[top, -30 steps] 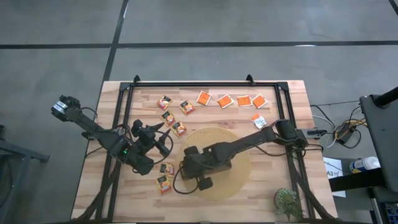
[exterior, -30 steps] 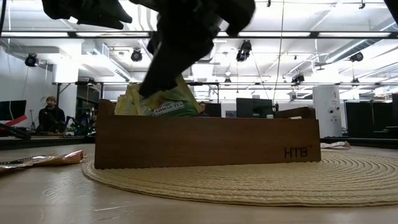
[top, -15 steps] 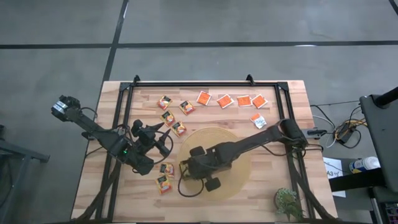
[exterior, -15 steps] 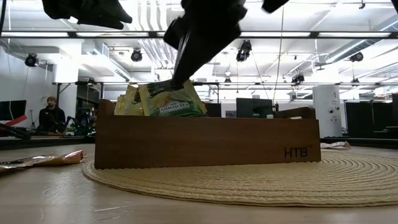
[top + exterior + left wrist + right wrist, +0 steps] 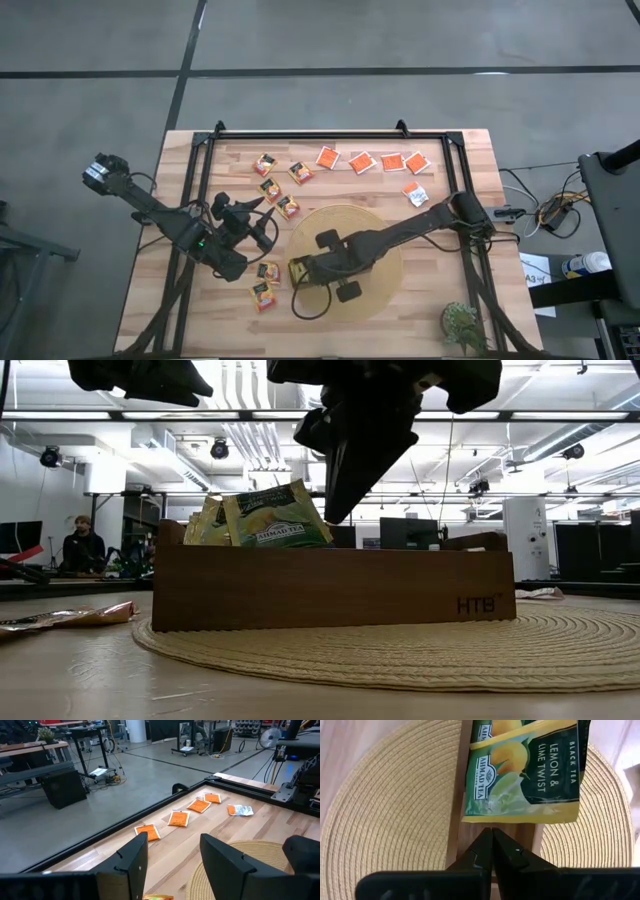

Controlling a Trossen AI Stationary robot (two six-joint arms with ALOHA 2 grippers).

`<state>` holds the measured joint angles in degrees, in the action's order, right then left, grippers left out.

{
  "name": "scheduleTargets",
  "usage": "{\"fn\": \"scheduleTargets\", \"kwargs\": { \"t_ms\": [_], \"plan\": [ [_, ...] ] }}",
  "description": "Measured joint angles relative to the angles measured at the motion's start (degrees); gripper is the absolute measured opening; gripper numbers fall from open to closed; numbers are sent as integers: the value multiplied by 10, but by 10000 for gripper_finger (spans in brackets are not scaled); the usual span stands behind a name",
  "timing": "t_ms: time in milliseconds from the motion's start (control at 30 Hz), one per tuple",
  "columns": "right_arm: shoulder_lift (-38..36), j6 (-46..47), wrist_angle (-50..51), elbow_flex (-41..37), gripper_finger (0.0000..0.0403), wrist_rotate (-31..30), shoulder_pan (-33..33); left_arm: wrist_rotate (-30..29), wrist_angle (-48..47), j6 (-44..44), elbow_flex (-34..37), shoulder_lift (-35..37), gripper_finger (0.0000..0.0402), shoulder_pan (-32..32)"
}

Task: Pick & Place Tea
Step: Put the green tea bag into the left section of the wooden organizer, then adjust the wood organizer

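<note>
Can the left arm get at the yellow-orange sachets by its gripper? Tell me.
Probably yes. The left gripper hangs open beside the yellow-orange sachets on bare table, nothing lying between; the right gripper is shut over the tray.

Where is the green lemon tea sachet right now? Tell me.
The green sachet stands upright in the wooden tray on the round mat, at the tray's left end in the low view. The shut right gripper hangs just above it, not touching.

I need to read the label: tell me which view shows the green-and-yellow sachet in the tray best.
The right wrist view: the green-and-yellow sachet shows large there, label legible, just beyond the shut right gripper. The low view shows it leaning above the tray wall. The high view gives a sliver; the left wrist view, nothing.
</note>
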<state>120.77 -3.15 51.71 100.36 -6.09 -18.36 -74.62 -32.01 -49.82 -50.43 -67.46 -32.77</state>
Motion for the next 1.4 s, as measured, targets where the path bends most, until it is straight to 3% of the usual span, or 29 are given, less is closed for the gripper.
{"fn": "scheduleTargets", "kwargs": {
  "t_ms": [833, 1133, 1233, 1400],
  "plan": [
    [2, 2, -120, -15, 8, 0, 3, 1, 4, 2, 0, 0, 174, 0],
    [2, 4, -73, -16, 8, -4, 8, 1, 4, 3, 0, 0, 174, 0],
    [-2, 15, -56, -16, 8, -35, 8, 1, 4, 3, 0, 0, 174, 0],
    [-7, 17, -74, -15, 8, -43, 8, 1, 3, 3, 0, 0, 174, 0]
  ]
}}
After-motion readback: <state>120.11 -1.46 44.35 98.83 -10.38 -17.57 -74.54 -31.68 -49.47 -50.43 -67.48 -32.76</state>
